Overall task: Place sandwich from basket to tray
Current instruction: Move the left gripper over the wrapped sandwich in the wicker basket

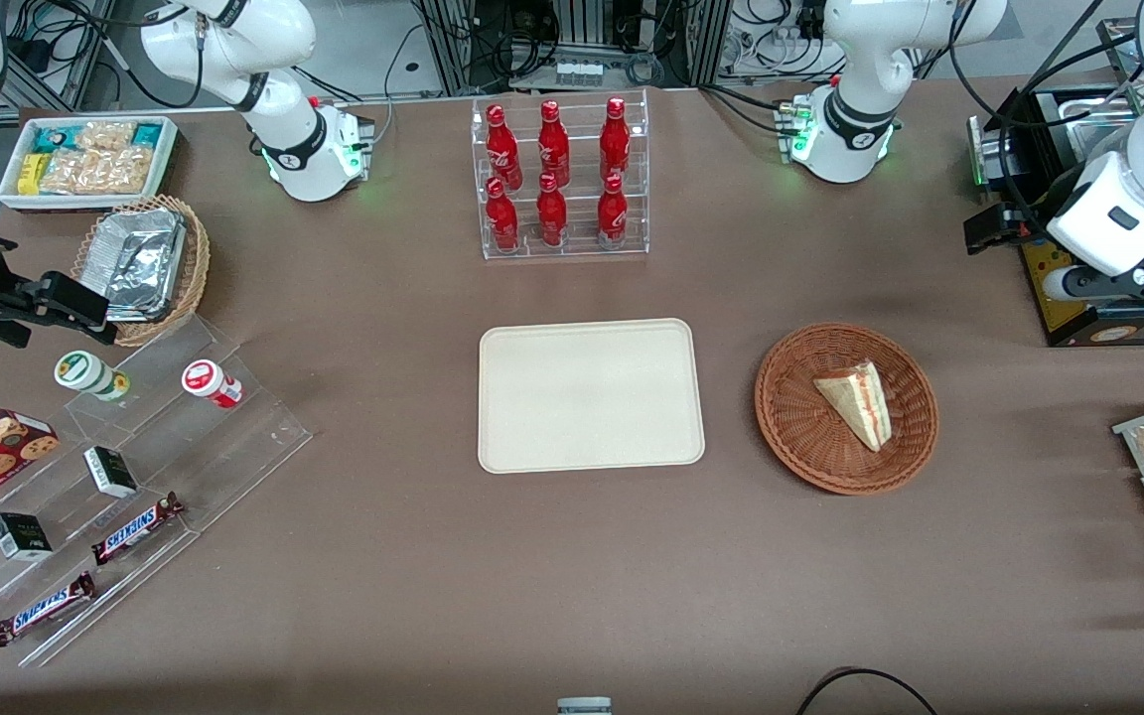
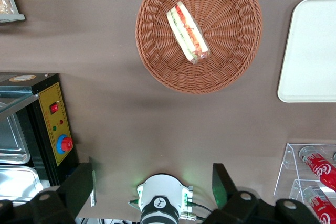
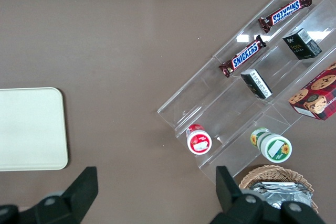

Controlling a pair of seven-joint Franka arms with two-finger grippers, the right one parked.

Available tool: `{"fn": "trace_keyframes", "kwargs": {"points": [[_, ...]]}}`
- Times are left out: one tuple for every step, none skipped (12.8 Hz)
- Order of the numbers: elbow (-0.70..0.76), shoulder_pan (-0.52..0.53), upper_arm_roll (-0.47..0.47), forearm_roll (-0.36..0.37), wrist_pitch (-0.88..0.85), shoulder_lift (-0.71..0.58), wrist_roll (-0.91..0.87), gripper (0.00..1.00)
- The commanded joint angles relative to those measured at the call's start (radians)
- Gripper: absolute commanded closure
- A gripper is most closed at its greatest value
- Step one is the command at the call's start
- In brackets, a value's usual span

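Bright, even overhead light, soft shadows beside the basket (image 1: 846, 407), glare on foil trays (image 1: 138, 260), all sharp.

Brown table (image 1: 572, 596) — cables and racks at its edge.

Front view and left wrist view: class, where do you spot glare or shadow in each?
Front view: glare on the foil trays and acrylic steps; the sandwich is evenly lit. Left wrist view: a soft shadow edges the basket; the open gripper hangs high above the table.
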Motion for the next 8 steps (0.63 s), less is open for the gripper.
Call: {"fn": "trace_keyframes", "kwargs": {"points": [[0.018, -0.013, 0.006, 0.002, 0.005, 0.013, 0.014, 0.0], [0.015, -0.013, 0.006, 0.002, 0.007, 0.016, 0.014, 0.0], [0.015, -0.011, 0.006, 0.002, 0.002, 0.036, 0.014, 0.0], [-0.001, -0.011, 0.006, 0.002, 0.011, 0.044, 0.014, 0.0], [-0.023, -0.011, 0.006, 0.002, 0.043, 0.044, 0.014, 0.0], [-0.06, -0.011, 0.006, 0.002, 0.075, 0.042, 0.014, 0.0], [-0.089, -0.011, 0.006, 0.004, 0.106, 0.041, 0.013, 0.0], [-0.124, -0.014, 0.006, 0.004, 0.137, 0.044, 0.013, 0.0]]}}
